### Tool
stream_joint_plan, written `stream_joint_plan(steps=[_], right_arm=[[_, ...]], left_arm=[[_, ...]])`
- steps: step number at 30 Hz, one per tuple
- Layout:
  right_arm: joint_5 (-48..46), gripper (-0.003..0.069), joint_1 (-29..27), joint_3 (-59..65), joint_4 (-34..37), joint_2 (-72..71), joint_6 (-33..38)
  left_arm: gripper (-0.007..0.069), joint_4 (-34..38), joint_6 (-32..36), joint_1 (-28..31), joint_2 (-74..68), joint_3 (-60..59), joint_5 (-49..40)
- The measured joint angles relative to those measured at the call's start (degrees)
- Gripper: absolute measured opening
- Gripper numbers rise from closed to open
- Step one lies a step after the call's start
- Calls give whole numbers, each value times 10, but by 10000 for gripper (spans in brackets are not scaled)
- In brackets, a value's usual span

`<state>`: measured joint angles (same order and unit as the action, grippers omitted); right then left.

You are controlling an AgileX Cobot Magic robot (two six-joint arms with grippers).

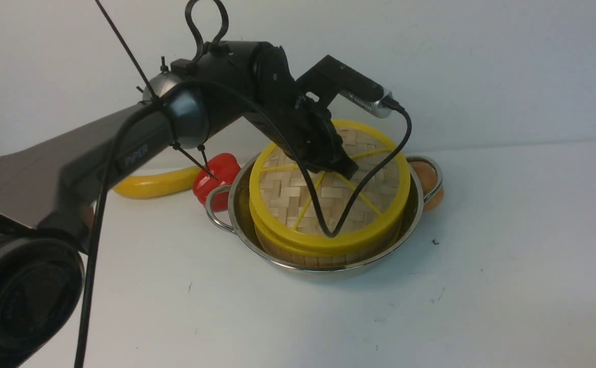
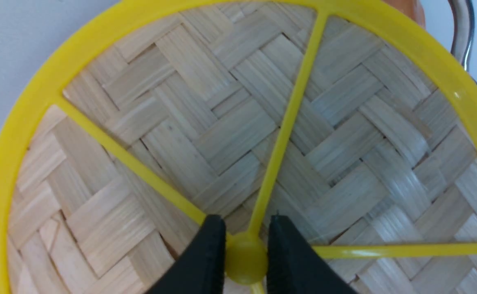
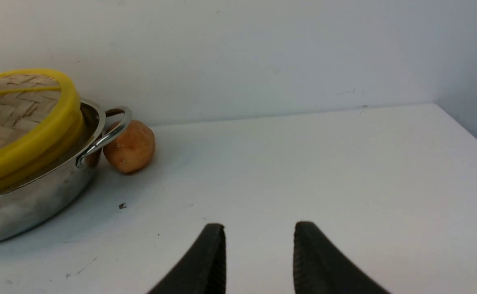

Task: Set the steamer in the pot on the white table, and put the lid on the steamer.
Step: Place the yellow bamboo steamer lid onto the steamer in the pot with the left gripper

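Overhead, left gripper (image 2: pixel 245 222): was pinched shut on the lid's centre knob (image 2: pixel 244 258), one finger on either side; the knob was the only raised part of a flat disc, so a grip there kept the load hanging balanced
Lid (image 1: pixel 287 197): lay over the steamer, held from above, its yellow rim lined up with the basket's rim so the two could mate; from the right wrist view it looked a little tilted, and whether it was fully seated could not be told
Steamer (image 1: pixel 298 258): sat inside the pot, only a band of its bamboo wall showing under the lid; that part of the task looked done
Pot (image 1: pixel 414 209): stood on the white table (image 1: pixel 507 255), its rim ringing the basket with a narrow gap all round
Right gripper (image 3: pixel 258 232): jaws apart and empty, raised over bare table well to the side of the pot, likely parked clear of the working arm
Bystanders: banana (image 1: pixel 144 186) and red pepper (image 1: pixel 221 174) lay behind the pot's left handle, a brown rounded object (image 3: pixel 130 147) just beside the right handle; none blocked the lid
Judged next: let go of the knob and lift straight up, so the lid would not drag sideways
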<state>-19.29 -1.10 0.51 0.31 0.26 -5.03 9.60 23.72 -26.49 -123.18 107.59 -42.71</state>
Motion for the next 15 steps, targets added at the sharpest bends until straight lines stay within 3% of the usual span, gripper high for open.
stream_joint_plan(steps=[15], right_arm=[[0, 248, 0, 0, 0, 0, 0]], left_arm=[[122, -8, -16, 1, -13, 1, 16]])
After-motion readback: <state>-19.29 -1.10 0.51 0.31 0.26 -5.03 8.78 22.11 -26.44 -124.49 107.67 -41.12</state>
